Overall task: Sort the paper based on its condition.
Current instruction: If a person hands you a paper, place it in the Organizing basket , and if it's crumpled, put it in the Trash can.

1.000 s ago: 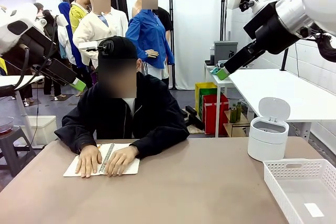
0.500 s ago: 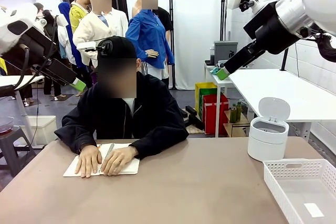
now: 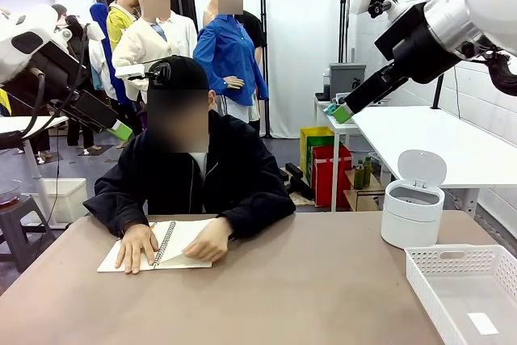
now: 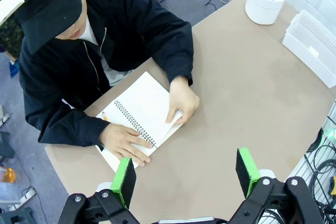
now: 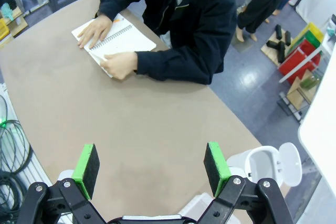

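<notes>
The paper is a page of an open spiral notebook lying at the table's far left in front of a seated person. One hand presses flat on the left page, while the other hand grips the right page at its outer edge, where the corner curls up. My left gripper hangs high over the left side, open and holding nothing. My right gripper is raised at the upper right, also open. The left wrist view looks down on the notebook past my open left gripper. Beyond my right gripper lies the notebook.
A white bin with its flip lid up stands at the far right of the brown table. A white slatted basket sits at the near right corner. Both appear in the left wrist view as bin and basket.
The person's hand has slid from the notebook's middle to the right page's outer edge and is lifting it. Neither arm has moved.
</notes>
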### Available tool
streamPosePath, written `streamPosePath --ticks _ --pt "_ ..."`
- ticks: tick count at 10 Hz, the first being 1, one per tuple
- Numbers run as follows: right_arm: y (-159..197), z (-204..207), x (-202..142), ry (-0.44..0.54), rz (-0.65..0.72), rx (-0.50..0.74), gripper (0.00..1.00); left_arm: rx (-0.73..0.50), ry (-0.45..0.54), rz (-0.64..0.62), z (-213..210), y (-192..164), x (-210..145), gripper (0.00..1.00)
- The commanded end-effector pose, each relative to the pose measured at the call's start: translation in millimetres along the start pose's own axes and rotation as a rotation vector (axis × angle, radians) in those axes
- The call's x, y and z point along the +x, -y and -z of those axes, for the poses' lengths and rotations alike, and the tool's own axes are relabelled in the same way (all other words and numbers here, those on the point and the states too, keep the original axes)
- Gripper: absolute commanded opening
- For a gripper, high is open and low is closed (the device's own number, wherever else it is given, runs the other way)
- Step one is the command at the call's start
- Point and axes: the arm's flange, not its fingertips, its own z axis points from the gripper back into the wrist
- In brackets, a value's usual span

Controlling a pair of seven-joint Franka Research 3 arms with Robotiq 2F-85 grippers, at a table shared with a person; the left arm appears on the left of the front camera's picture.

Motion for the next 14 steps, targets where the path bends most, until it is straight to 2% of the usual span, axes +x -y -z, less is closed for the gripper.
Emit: streamPosePath --ticks 1,14 --pt "0.3 -0.4 1.0 -0.002 0.005 0.002 1.00 0.001 0.002 -0.001 -0.8 -0.1 -0.1 1.00" --pt "0.3 -0.4 1.0 -0.002 0.005 0.002 1.00 0.001 0.002 -0.001 -0.8 -0.1 -0.1 1.00"
